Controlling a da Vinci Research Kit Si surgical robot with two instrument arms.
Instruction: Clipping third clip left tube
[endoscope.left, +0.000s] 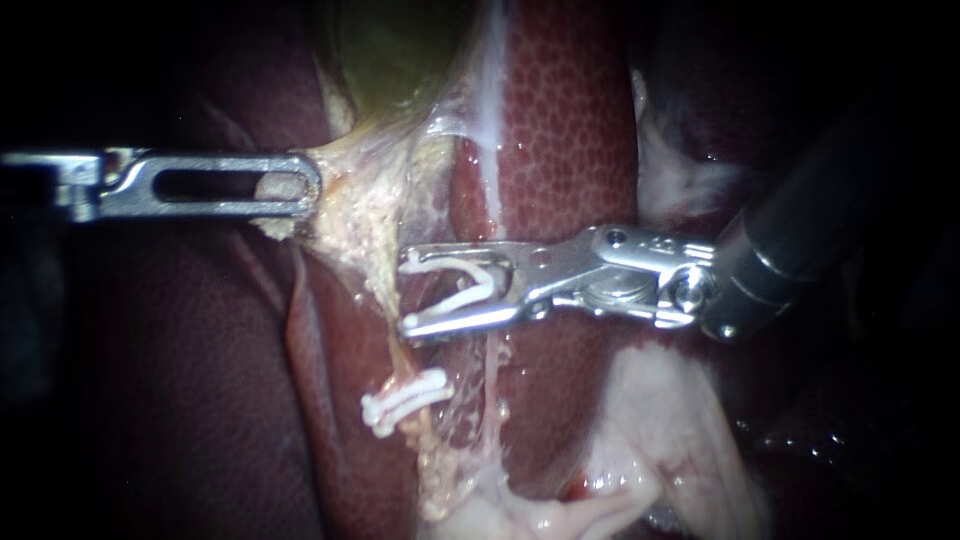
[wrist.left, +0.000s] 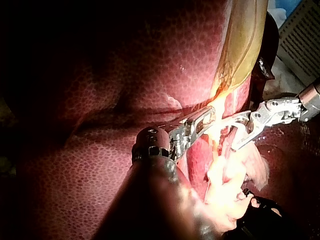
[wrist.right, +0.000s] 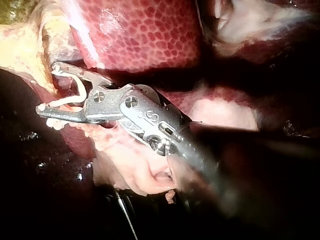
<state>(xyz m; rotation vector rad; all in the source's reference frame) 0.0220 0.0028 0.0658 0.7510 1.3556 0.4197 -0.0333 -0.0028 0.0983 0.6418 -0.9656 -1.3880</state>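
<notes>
White clips (endoscope.left: 405, 398) already sat on the left tube (endoscope.left: 398, 352). My right instrument (endoscope.left: 408, 292) carried an open clip (endoscope.left: 470, 290) between spread jaws right beside that tube, not squeezed yet. The left instrument (endoscope.left: 295, 188) pinched tissue (endoscope.left: 345, 215).

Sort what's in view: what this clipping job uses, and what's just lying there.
In the job:
- right instrument, holding a white clip between its jaws
- left tube
- left instrument, jaws shut on the gallbladder at its lower end

Just there:
- liver
- placed clips lower on that tube
- pale tissue
</notes>
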